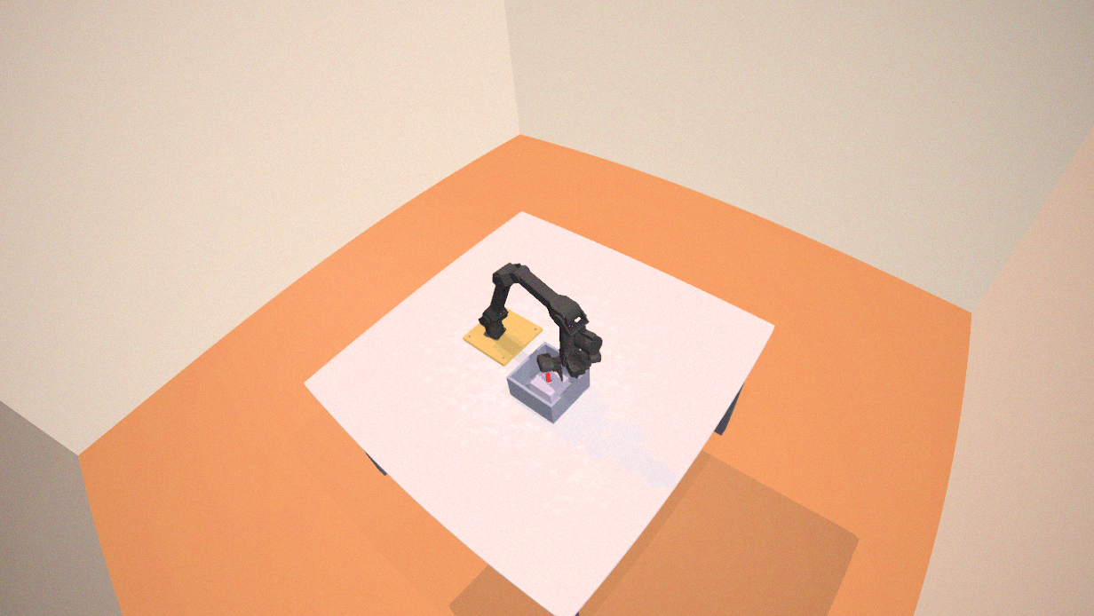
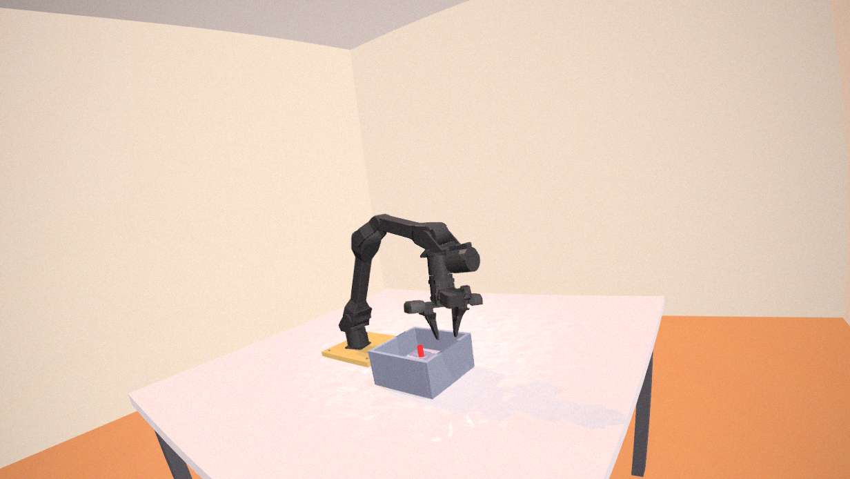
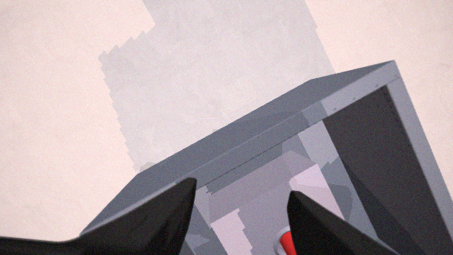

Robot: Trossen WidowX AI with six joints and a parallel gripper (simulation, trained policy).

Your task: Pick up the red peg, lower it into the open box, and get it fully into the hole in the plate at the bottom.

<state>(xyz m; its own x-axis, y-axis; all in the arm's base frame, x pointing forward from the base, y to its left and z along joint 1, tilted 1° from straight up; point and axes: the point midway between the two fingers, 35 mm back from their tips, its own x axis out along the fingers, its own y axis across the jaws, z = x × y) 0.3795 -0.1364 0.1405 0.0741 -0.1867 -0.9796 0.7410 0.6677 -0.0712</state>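
Top: high, steep, far; exterior: lower, oblique; wrist: close, downward; all share box [image 1: 529, 399] [image 2: 401, 370] [image 3: 354, 97].

The open box [image 1: 528, 396] [image 2: 401, 372] [image 3: 258, 121] is plain slate-grey. Inside it, a cylindrical peg [image 1: 548, 377] [image 2: 420, 350] [image 3: 286, 242] shows solid red, and a flat plate [image 1: 543, 388] [image 3: 258, 214] looks pale lilac, patched by greyer shadow. Above the box, the jointed arm [image 1: 539, 288] [image 2: 361, 279] is charcoal black; beside the box, its flat base plate [image 1: 504, 359] [image 2: 336, 354] is mustard yellow.

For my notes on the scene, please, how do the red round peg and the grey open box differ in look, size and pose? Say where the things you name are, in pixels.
The red round peg [image 1: 548, 377] [image 2: 420, 350] [image 3: 287, 242] is narrow and solid; the grey open box [image 1: 529, 395] [image 2: 401, 373] [image 3: 369, 79] is much wider and hollow. The peg stands upright within the box, while the box sits flat on the pale table [image 1: 428, 428] [image 2: 285, 428] [image 3: 55, 92]. Neither is gripped.
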